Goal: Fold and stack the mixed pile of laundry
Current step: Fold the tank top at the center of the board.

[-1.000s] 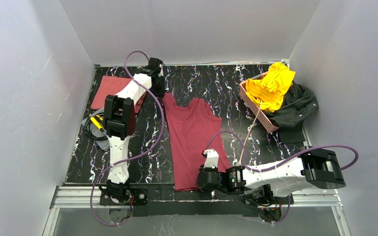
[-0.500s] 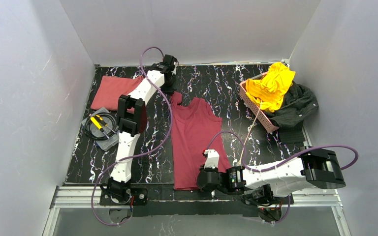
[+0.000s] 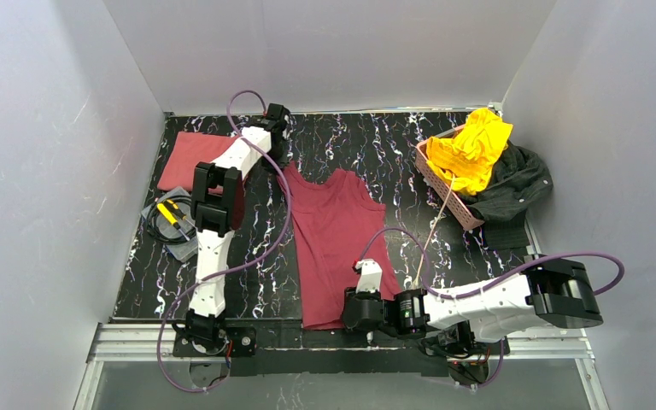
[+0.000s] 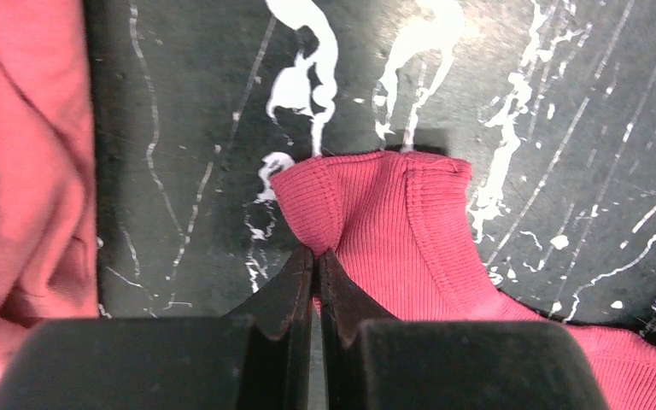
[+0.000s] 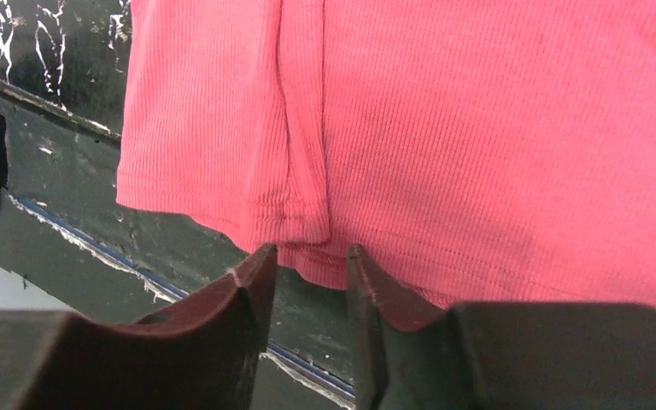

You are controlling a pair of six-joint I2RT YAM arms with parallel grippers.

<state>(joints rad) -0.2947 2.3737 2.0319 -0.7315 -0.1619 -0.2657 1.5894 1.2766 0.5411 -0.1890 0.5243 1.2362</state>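
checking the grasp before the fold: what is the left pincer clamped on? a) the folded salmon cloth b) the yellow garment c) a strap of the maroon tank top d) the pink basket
c: the left wrist view shows the left pincer shut on a ribbed strap of the maroon tank top

Top view bright, even, diffuse overhead light. Soft faint shadows on the black white-veined marble-pattern bench point(image 3: 393, 145), no glare. Bright yellow crumpled cloth garment point(image 3: 474, 149) near clipping, folds washed out. 2 wrist views dimmer, contrasty. Rib weave of the dark maroon ribbed cloth garment point(image 4: 393, 213) sharp. Black left fingers point(image 4: 286, 299) and black right fingers point(image 5: 239, 299) blurred, out of focus. Salmon-red cloth garment point(image 4: 26, 171) soft at frame edge, dark shadow alongside.
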